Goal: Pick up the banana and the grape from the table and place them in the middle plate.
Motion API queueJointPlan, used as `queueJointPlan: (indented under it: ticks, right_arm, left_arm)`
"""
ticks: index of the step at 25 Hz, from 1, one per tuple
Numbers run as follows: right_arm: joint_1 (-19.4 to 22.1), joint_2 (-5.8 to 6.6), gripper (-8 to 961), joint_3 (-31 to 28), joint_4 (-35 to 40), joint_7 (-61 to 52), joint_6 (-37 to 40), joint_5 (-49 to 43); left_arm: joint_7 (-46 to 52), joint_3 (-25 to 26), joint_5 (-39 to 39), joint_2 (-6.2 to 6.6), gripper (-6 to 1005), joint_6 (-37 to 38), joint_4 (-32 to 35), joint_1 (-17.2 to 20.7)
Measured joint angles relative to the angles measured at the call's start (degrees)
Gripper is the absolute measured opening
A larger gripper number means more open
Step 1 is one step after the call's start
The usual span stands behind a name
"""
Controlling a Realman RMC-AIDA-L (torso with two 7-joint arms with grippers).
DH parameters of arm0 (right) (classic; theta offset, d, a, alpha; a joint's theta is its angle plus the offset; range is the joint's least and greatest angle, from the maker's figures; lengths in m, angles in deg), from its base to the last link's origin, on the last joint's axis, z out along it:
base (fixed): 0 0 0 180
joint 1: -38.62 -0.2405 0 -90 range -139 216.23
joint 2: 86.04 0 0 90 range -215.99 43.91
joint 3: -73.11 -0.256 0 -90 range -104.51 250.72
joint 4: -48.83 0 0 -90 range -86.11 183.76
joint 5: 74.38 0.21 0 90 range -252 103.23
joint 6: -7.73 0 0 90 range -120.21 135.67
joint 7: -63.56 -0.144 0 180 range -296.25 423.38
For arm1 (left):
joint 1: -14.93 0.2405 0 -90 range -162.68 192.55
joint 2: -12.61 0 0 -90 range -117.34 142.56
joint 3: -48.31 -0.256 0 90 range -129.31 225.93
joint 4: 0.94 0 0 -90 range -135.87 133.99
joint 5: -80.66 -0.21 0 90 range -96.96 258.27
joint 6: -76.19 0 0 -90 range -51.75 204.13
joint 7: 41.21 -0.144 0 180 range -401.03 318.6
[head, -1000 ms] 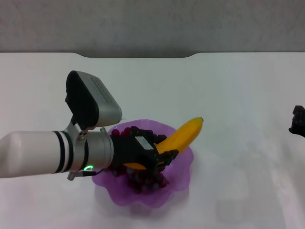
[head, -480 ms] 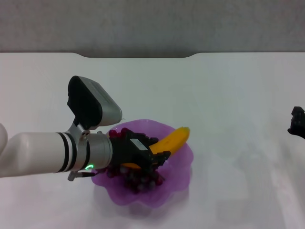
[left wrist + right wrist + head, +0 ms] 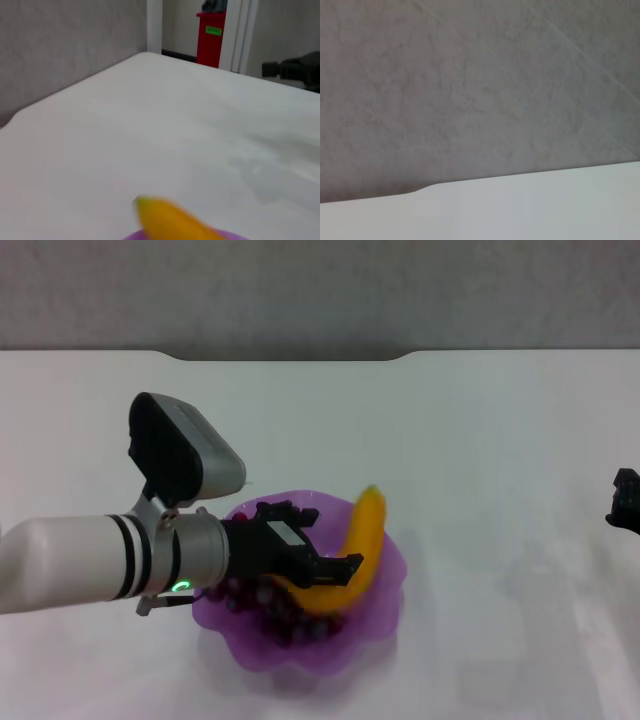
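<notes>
Head view: banana (image 3: pixel 362 540) beside (touching?) left claw (image 3: pixel 318 548)

I see the left gripper (image 3: pixel 315 550) over the middle plate (image 3: pixel 385 602), fingers spread, banana (image 3: pixel 362 538) lying between and under them inside the dish, far tip resting up on the back rim. Grape (image 3: pixel 275 612) bunch in the plate beneath the wrist. Right gripper (image 3: pixel 625 502) parked at the table (image 3: pixel 480 440) right edge.
</notes>
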Motion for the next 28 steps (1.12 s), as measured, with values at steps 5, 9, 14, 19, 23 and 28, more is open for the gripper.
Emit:
queueJointPlan:
  ticks: [5,9,14,19,23,28]
  right_arm:
    - [0.0,0.00,0,0.0,-0.1,0.0,0.0,0.1]
    - [-0.1,0.00,0,0.0,-0.2,0.0,0.0,0.1]
    - [-0.1,0.00,0,0.0,-0.6,0.0,0.0,0.1]
    - [-0.1,0.00,0,0.0,-0.8,0.0,0.0,0.3]
    - [-0.5,0.00,0,0.0,-0.8,0.0,0.0,0.3]
    - [-0.5,-0.06,0,-0.3,-1.0,0.0,0.3,0.3]
  left_arm:
    - [-0.3,1.2,0.3,0.15,822,-0.1,5.7,3.4]
    - [-0.5,4.1,1.1,0.10,897,-0.3,8.9,5.4]
    - [-1.5,8.9,7.0,0.17,893,-0.3,9.2,6.7]
    - [-8.5,16.5,20.8,0.22,889,2.6,8.2,9.1]
    - [-20.8,23.2,36.3,0.18,881,12.2,2.8,11.4]
    - [-36.0,35.5,55.6,0.34,853,35.4,-16.8,11.5]
